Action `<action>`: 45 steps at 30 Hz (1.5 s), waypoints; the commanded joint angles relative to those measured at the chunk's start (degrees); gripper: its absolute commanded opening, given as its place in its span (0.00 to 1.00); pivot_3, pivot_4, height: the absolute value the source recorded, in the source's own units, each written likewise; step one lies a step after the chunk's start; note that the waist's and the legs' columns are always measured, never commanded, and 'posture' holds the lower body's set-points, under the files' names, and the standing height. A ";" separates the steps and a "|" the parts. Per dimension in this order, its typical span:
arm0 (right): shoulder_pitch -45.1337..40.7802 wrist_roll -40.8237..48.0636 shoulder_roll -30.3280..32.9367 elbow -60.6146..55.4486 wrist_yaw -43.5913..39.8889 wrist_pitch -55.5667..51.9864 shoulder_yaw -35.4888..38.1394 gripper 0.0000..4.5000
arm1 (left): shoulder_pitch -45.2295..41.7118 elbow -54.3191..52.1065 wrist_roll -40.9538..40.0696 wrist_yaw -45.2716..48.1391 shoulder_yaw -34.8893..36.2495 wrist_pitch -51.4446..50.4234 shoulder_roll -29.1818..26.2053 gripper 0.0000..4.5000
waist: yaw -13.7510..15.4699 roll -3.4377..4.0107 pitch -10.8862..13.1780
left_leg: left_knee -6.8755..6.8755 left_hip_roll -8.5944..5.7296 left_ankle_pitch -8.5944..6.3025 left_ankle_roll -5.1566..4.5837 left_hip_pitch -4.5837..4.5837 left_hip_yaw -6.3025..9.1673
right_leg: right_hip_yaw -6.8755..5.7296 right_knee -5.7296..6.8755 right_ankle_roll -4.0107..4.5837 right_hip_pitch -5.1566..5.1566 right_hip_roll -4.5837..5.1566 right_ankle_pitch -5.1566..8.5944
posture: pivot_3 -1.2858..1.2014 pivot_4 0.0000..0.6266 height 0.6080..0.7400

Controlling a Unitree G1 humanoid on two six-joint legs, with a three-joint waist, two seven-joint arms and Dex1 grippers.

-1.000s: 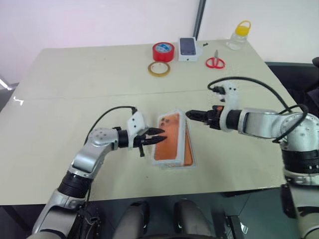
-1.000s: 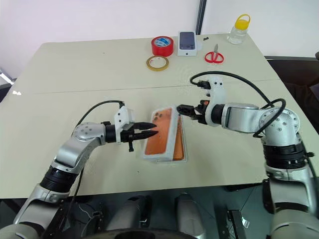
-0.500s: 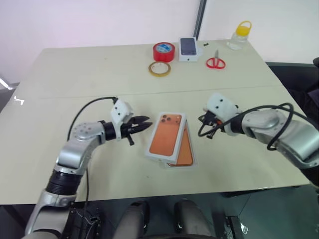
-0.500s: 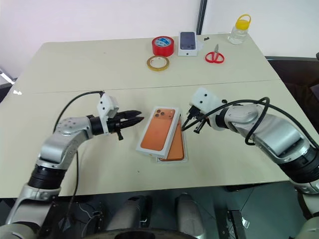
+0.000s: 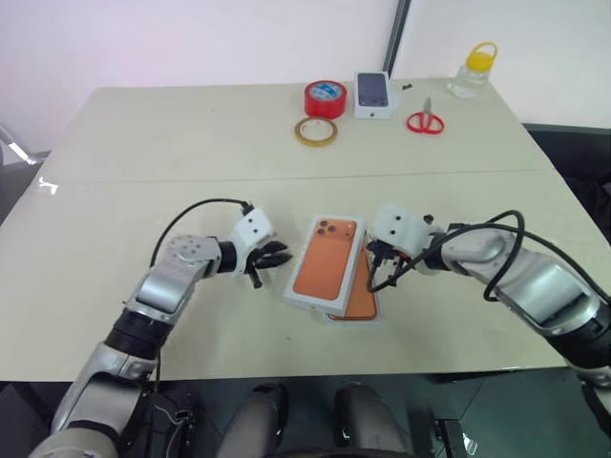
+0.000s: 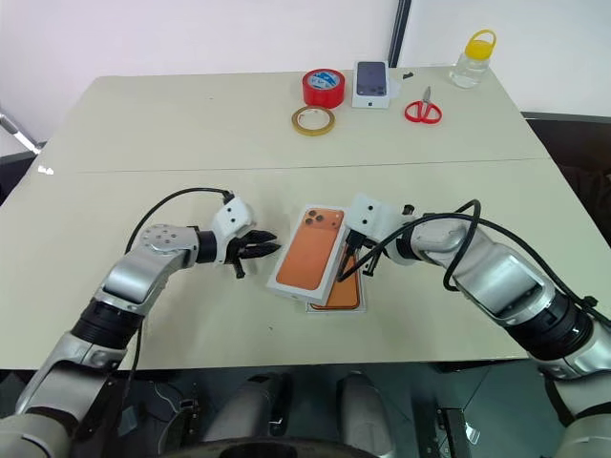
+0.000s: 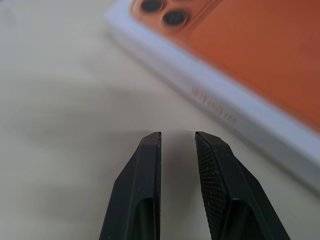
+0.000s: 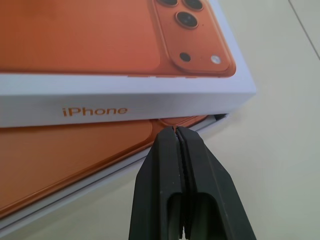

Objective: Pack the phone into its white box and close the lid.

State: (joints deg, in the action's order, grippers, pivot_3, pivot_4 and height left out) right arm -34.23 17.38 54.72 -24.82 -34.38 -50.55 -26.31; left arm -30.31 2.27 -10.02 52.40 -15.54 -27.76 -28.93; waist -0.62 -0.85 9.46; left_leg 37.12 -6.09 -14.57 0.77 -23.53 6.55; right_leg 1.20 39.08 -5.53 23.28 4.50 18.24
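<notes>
Both of my arms have let go of the lid [image 5: 327, 262] and drawn back a little, and it has ended up skewed across the white box [image 8: 75, 165] instead of seated on it. My right tool [image 8: 180, 137] has snapped from wide apart to pressed together and now points at the lid's near edge, where the orange phone [image 8: 60, 150] shows beneath the overhang. My left tool [image 7: 176, 142] sits just beside the lid's other long side on the table [image 5: 172, 143], its fingers only slightly apart and holding nothing.

I judge the lid to be light, stiff card with a smooth, slippery printed top, so it will slide easily and tilt if pushed at one corner. Better to press on both long side walls at once, square it over the box, then push down evenly; the thin walls could crease.
</notes>
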 commanded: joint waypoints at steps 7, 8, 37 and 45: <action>2.20 -3.06 -0.03 -4.73 -4.04 -0.55 3.34 0.01 | -0.44 -4.81 -1.67 4.43 -2.22 -0.26 1.49 0.25 | -0.04 0.00 0.00 | 0.00 0.01 -0.01 -0.01 0.00 0.01 | 0.00 0.03 0.00 0.01 -0.02 0.00 | 0.52 0.24 1.00; 2.57 -3.29 0.29 -5.14 -4.70 -0.40 3.52 0.01 | -0.36 -5.57 -1.86 4.67 -2.33 -0.57 1.65 0.25 | -0.03 0.00 0.00 | 0.00 0.00 -0.01 -0.01 0.01 0.01 | 0.00 0.03 0.00 0.01 -0.01 0.00 | 0.52 0.24 1.00; 6.52 -9.07 -0.20 -8.92 -11.79 -0.14 5.60 0.01 | 1.13 -8.63 -1.20 4.57 -2.45 -2.01 1.83 0.25 | -0.08 0.00 0.00 | 0.01 0.01 0.01 0.01 0.02 0.01 | 0.00 0.02 0.00 -0.02 -0.01 0.00 | 0.52 0.24 1.00; 6.53 -9.61 -0.50 -9.20 -12.50 -0.70 5.64 0.01 | 1.11 -7.98 -1.12 4.07 -2.45 -1.76 1.87 0.25 | -0.02 0.00 0.00 | 0.02 0.00 0.01 0.02 0.02 0.01 | 0.00 0.02 0.00 -0.02 -0.01 0.00 | 0.52 0.24 1.00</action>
State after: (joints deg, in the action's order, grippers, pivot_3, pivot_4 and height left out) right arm -27.47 7.49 54.95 -30.79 -46.09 -52.01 -21.56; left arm -28.43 -4.42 -10.65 56.66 -18.76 -30.63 -27.51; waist -0.64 -0.85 9.46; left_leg 37.14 -6.09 -14.56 0.79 -23.51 6.56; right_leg 1.20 39.11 -5.53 23.26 4.49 18.24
